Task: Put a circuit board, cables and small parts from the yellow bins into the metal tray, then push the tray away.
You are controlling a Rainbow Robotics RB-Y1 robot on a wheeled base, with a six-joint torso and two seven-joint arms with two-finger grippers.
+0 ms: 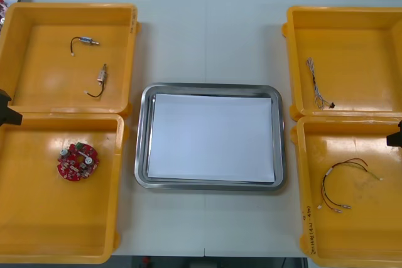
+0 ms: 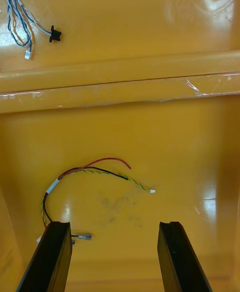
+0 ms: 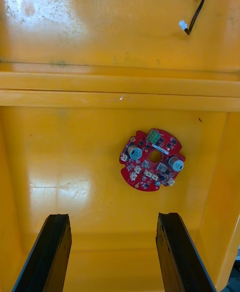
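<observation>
The board lies flat, parts side up, in the near left bin, in its far half and a little toward its right wall. It is round, so it has no long axis; its green chip faces the bin's far wall. The left gripper hangs at the left edge of the table, looking into this bin. Its fingers stand wide apart with bare bin floor between them, and the board lies beyond the tips, untouched.

The near right bin holds the red and yellow cable in its left half. The cable is bent: one run goes near to far from its plugs, then the loose ends fan toward the right wall. The right gripper hangs at the table's right edge, its fingers also wide apart. One plug lies just beside a finger.

The tray sits mid-table between the bin pairs, long axis left to right, white inside.

In the far right bin the blue and white cable runs near to far, slightly slanted, by the left wall. Its black plug is at the near end.

In the far left bin a small metal part lies left to right, its black lead curling leftward. A second part points near to far, its lead trailing toward the near wall.
</observation>
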